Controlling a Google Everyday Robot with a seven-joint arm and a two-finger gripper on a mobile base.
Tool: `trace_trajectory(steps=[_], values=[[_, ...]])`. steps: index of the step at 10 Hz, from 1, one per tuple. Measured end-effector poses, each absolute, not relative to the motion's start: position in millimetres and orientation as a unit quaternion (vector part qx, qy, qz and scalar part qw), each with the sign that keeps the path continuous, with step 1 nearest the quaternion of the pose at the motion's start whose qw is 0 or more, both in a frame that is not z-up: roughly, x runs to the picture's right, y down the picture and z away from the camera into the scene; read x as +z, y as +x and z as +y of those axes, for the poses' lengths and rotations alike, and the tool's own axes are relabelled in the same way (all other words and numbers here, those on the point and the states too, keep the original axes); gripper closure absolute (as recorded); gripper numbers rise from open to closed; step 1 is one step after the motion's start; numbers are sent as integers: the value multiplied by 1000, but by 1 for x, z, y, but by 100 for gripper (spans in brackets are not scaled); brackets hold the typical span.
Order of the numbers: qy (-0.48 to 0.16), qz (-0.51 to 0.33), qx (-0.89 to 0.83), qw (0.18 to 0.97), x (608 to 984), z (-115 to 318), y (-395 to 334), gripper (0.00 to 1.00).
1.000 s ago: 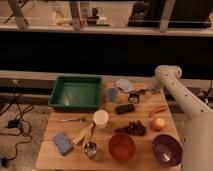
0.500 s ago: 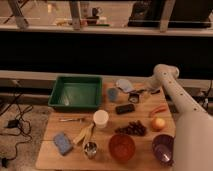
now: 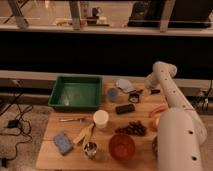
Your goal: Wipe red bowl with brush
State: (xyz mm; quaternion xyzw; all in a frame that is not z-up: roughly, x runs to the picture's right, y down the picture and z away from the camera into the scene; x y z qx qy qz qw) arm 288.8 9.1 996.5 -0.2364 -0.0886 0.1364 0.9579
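Camera view, left to right: a blue rectangular sponge [image 3: 63,142] lies near the front left corner of the wooden table [image 3: 55,129]. Behind it a green plastic tray [image 3: 76,92] fills the rear left, with a metal fork between the two. A white cup [image 3: 101,119] stands mid-table and a flat black rectangular block [image 3: 125,108] lies just to its right. The round orange-red translucent bowl [image 3: 122,146] sits at the front edge, clear of its neighbours, with a dark clustered heap [image 3: 131,129] just behind it.

At the rear right lies the small black brush with a slim dark handle [image 3: 154,91]. The white arm [image 3: 175,135] rises from the lower right, bends at a rounded joint and dips down and left. Its gripper [image 3: 139,93] hangs low just beside the brush with fingers spread and nothing in them.

Compared with a second ago, the upper bend has barely shifted. The forearm now covers the purple bowl and the table's right edge.
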Motion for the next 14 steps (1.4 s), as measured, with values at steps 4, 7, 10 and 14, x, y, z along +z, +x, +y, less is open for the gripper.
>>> trace_trajectory(steps=[4,7,10,14], values=[[-250,-67,143,955,1004,12,307,38],[-258,-63,143,953,1003,17,310,62],[-269,-69,141,950,1003,24,306,62],[-274,-90,148,946,992,21,294,88]])
